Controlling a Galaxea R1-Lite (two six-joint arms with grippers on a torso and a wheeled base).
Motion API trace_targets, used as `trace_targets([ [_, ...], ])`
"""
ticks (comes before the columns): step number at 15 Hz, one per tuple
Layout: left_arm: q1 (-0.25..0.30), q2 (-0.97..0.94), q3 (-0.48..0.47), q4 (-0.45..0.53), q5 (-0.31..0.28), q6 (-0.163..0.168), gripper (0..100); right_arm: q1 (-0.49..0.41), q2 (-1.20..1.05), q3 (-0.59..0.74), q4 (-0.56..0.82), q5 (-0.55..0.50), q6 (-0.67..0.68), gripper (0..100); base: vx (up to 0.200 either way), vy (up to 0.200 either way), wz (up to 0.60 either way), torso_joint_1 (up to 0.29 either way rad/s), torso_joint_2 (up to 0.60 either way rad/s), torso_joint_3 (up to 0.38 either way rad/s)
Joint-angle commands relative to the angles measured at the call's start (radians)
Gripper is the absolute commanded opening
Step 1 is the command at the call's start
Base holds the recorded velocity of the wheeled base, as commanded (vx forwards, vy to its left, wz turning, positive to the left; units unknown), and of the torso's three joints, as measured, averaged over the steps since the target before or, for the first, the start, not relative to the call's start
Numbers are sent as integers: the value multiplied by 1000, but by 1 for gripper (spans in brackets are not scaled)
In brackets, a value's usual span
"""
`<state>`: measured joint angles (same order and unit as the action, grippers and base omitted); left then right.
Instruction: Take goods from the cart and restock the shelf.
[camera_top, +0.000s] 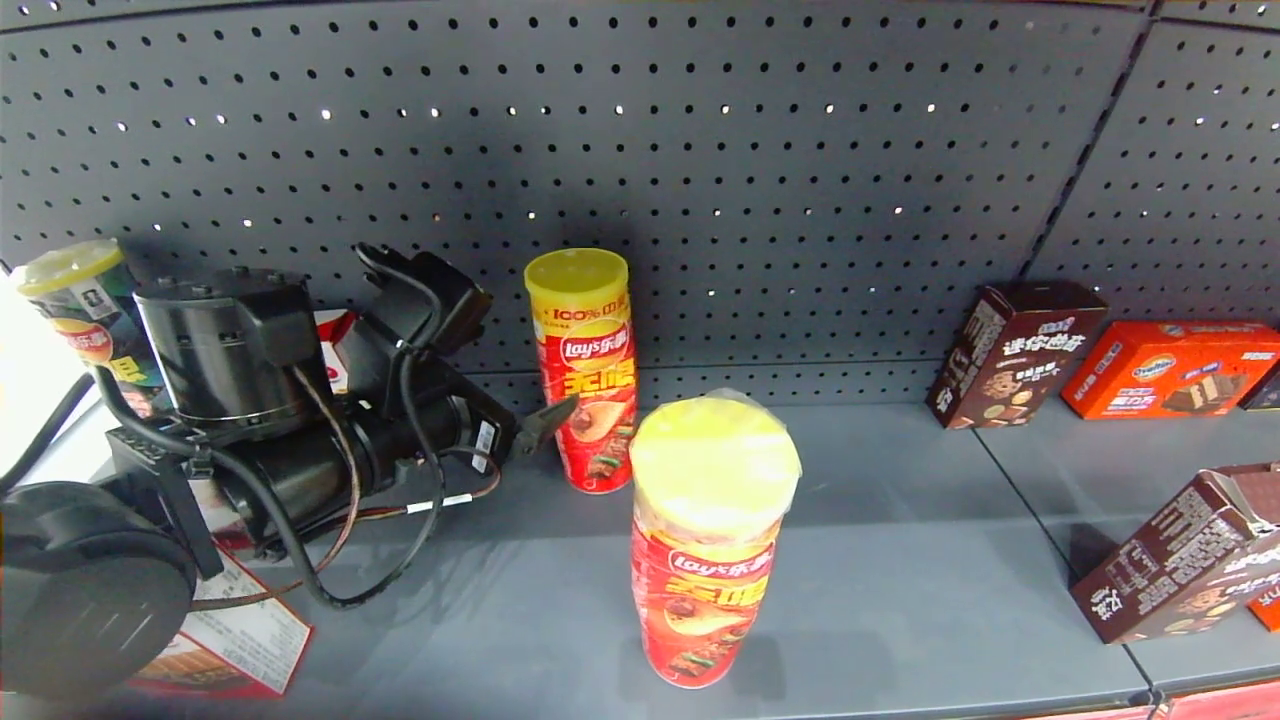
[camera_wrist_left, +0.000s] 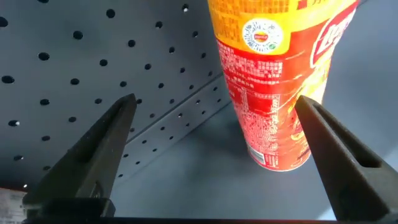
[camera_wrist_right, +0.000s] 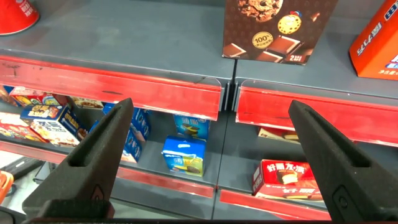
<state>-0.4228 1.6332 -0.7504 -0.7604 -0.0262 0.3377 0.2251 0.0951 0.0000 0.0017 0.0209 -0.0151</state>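
Note:
Two red chip cans with yellow lids stand upright on the grey shelf (camera_top: 900, 560): one (camera_top: 585, 370) near the pegboard back, the other (camera_top: 705, 545) closer to the shelf's front. My left gripper (camera_top: 542, 425) lies just left of the rear can, its tip close to the can's lower half. In the left wrist view this gripper (camera_wrist_left: 216, 106) is open, and the rear can (camera_wrist_left: 273, 81) stands just beyond the fingertips, nearer one finger (camera_wrist_left: 333, 155), not gripped. My right gripper (camera_wrist_right: 211, 109) is open and holds nothing, in front of the red price rail (camera_wrist_right: 124, 84) at the shelf's front edge.
A dark can with a pale lid (camera_top: 80, 305) stands at the far left behind my left arm. Brown boxes (camera_top: 1010, 350) (camera_top: 1180, 555) and an orange box (camera_top: 1170, 365) occupy the shelf's right part. A brown chocolate box (camera_wrist_right: 280, 28) sits above the rail; blue boxes (camera_wrist_right: 183, 155) stand among others on the lower shelf.

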Motion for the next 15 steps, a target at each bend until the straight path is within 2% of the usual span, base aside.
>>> trace_targets([
  [1, 9, -1, 3, 0, 3, 0, 100, 0, 2, 0, 0, 1, 0, 100, 0, 0, 0, 0, 0, 0],
  [7, 15, -18, 10, 7, 5, 0, 100, 0, 2, 0, 0, 1, 0, 100, 0, 0, 0, 0, 0, 0],
  [11, 19, -118, -27, 181, 6, 0, 100, 0, 2, 0, 0, 1, 0, 100, 0, 0, 0, 0, 0, 0],
  [12, 29, -125, -46, 219, 23, 4, 100, 0, 2, 0, 0, 1, 0, 100, 0, 0, 0, 0, 0, 0],
  [14, 36, -121, -90, 273, 61, 35, 100, 0, 2, 0, 0, 1, 0, 100, 0, 0, 0, 0, 0, 0],
  [15, 38, -111, -102, 286, 80, 37, 100, 0, 2, 0, 0, 1, 0, 100, 0, 0, 0, 0, 0, 0],
])
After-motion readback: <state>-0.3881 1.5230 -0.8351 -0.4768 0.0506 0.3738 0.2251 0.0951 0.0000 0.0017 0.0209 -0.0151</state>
